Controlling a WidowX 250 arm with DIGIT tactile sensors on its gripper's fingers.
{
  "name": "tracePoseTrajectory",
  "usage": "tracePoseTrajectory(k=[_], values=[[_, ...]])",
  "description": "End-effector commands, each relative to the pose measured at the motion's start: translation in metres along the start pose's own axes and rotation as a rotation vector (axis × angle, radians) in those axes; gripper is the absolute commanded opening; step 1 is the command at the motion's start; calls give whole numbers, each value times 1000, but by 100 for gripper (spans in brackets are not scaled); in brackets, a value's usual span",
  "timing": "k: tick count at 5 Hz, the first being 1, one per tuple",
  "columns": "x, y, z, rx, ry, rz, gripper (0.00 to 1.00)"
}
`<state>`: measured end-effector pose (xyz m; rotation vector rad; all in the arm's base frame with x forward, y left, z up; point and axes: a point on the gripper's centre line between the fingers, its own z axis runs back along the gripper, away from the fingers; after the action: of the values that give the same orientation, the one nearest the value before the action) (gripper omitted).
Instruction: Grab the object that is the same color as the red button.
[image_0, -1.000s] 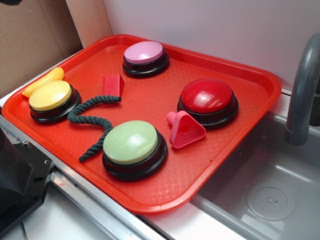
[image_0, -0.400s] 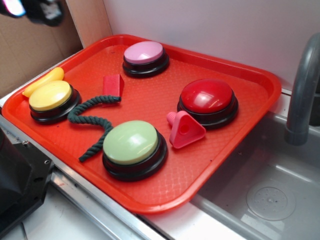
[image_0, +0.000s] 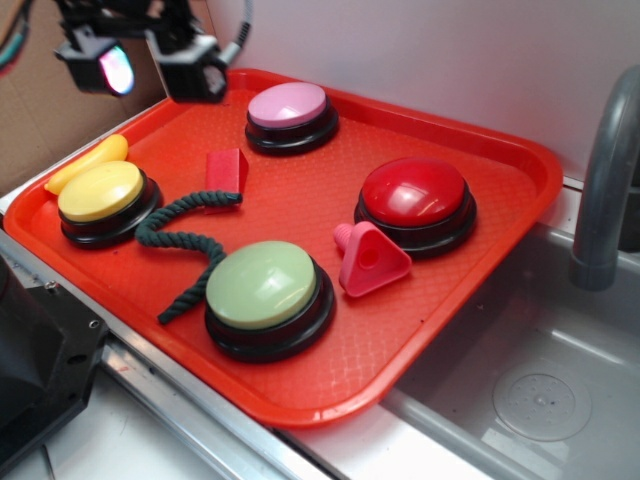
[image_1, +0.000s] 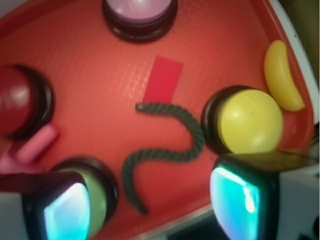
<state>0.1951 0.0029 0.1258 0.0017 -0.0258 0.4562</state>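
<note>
The object, a small red wedge block (image_0: 227, 169) (image_1: 163, 79), lies on the red tray (image_0: 420, 330) between the yellow and pink buttons. The red button (image_0: 415, 193) (image_1: 12, 99), a glossy dome on a black base, sits at the tray's right side. My gripper (image_0: 150, 62) (image_1: 152, 202) hangs open high over the tray's far left corner, well above and to the left of the wedge. Its two glowing fingers stand wide apart with nothing between them.
A pink button (image_0: 290, 108), a yellow button (image_0: 100, 193) and a green button (image_0: 262, 287) stand on the tray. A dark green rope (image_0: 185, 238) curls beside the wedge. A pink triangular piece (image_0: 372, 260) and a yellow banana shape (image_0: 88, 161) lie there too. A sink (image_0: 530, 390) with a grey faucet (image_0: 605, 180) is at the right.
My gripper has come into view from the top left and moved down and right toward the tray. Nothing on the tray has moved.
</note>
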Motion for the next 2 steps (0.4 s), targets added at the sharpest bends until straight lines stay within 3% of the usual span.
tracePoseTrajectory(k=[1, 2], values=[[32, 16, -33, 26, -93, 150, 100], [41, 26, -52, 47, -105, 224, 100]])
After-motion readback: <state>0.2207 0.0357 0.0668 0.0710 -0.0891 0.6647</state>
